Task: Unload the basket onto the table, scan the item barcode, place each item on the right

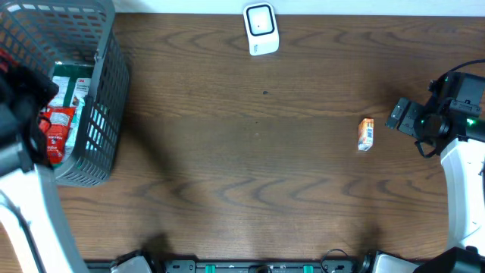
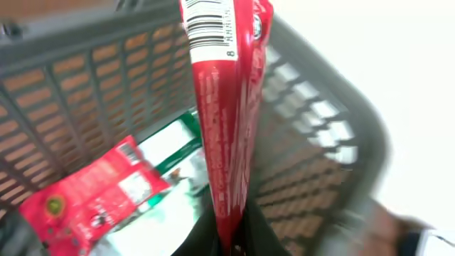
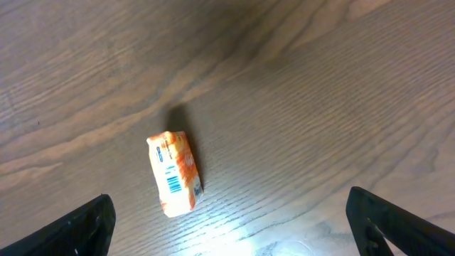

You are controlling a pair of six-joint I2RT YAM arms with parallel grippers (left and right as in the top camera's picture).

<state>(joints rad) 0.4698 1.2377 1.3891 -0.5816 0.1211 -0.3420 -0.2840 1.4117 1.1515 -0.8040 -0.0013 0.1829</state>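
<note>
Left fingers (image 2: 264,240) were pinched tight on the bottom end of a red pouch (image 2: 227,128), so the left gripper (image 2: 231,238) was definitely holding it, with the dark jaws squeezed against either side at the bottom middle of the left wrist view. The pouch ran straight up through the frame, with its barcode (image 2: 207,25) right at the top edge. Behind it was the grey mesh basket (image 2: 64,85). Down inside, at lower left, lay a second pouch (image 2: 85,199), also red, and a green-and-white box (image 2: 170,146) sat between that one and the held pouch.

From overhead, the basket sat in the upper left corner and the left arm (image 1: 23,106) hung over it, hiding the fingers. Some red packaging (image 1: 57,129) showed through beside the arm, but I honestly couldn't tell which pouch that was. The white scanner (image 1: 261,30) stood at top middle, well apart from the basket.

Right fingers (image 3: 85,227) were spread wide, one in each bottom corner of the right wrist view, with only bare table (image 3: 320,107) between them. An orange pack (image 3: 174,173) lay flat on the wood left of centre, its printed code facing up, clear of both fingers. Overhead, the right gripper (image 1: 395,117) sat at middle right, just to the right of that pack and not touching it.
</note>
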